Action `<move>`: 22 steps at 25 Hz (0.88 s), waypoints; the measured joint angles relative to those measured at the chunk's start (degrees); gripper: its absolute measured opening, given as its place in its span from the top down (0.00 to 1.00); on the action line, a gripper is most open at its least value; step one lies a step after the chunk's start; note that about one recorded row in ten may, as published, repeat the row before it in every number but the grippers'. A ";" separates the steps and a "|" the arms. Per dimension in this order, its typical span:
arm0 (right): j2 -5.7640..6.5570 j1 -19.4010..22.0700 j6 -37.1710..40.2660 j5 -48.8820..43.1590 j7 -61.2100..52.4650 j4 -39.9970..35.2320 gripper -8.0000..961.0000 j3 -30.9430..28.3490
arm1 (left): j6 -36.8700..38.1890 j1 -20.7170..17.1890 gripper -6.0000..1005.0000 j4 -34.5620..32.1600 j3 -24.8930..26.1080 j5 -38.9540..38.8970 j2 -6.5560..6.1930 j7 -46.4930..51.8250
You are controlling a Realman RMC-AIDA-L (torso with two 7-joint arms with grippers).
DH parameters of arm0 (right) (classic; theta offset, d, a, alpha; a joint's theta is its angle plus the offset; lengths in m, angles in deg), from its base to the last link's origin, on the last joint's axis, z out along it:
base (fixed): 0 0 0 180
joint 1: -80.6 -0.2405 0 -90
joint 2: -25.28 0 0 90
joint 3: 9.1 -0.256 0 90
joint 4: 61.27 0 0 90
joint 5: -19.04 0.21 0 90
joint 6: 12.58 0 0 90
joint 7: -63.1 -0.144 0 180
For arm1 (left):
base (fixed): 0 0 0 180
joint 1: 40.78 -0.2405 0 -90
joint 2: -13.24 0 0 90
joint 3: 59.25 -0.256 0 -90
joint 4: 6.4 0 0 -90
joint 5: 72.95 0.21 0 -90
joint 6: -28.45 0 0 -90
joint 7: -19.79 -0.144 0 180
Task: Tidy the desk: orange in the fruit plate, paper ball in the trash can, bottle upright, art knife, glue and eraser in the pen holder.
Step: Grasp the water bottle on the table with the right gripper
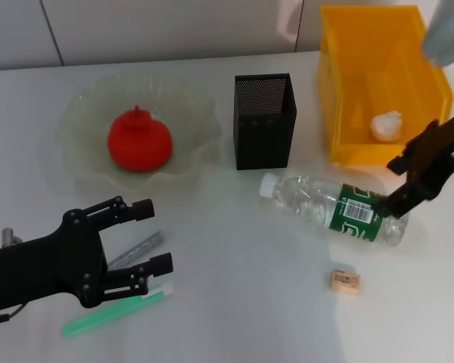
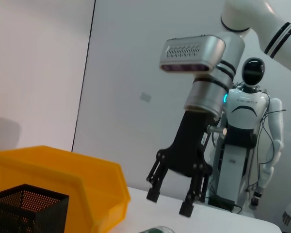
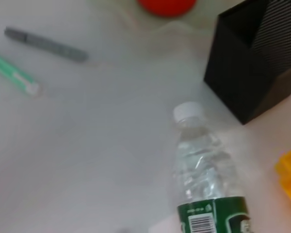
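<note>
At lower left of the head view the left gripper (image 1: 153, 236) hovers with fingers spread apart over the grey art knife (image 1: 136, 250) and green glue stick (image 1: 115, 314), while the orange (image 1: 139, 141) sits in the fruit plate (image 1: 83, 106) at upper left. The black pen holder (image 1: 264, 121) stands at centre. The bottle (image 1: 333, 208) lies on its side right of centre, the eraser (image 1: 345, 281) below it; the right gripper (image 1: 396, 185), fingers parted in the left wrist view, is at the bottle's base, and the paper ball (image 1: 386, 125) rests in the yellow trash can (image 1: 348, 45) at upper right.
</note>
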 joint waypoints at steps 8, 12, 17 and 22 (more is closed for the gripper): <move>-0.02 -1.49 -5.82 -3.42 -3.63 4.12 0.18 7.09 | 0.19 -0.29 0.18 -0.03 -0.01 -0.08 -0.06 -0.07; -0.14 -2.21 -9.36 -3.32 -4.61 8.70 0.18 9.13 | 0.20 -0.35 0.18 0.00 -0.01 -0.08 -0.08 -0.13; -0.30 -2.60 -12.44 -3.18 -5.11 12.33 0.18 10.91 | 0.20 -0.38 0.18 0.00 -0.01 -0.08 -0.09 -0.15; -0.29 -2.73 -13.67 -2.08 -6.23 13.04 0.18 10.96 | 0.28 -0.39 0.18 0.00 -0.01 -0.08 -0.09 -0.16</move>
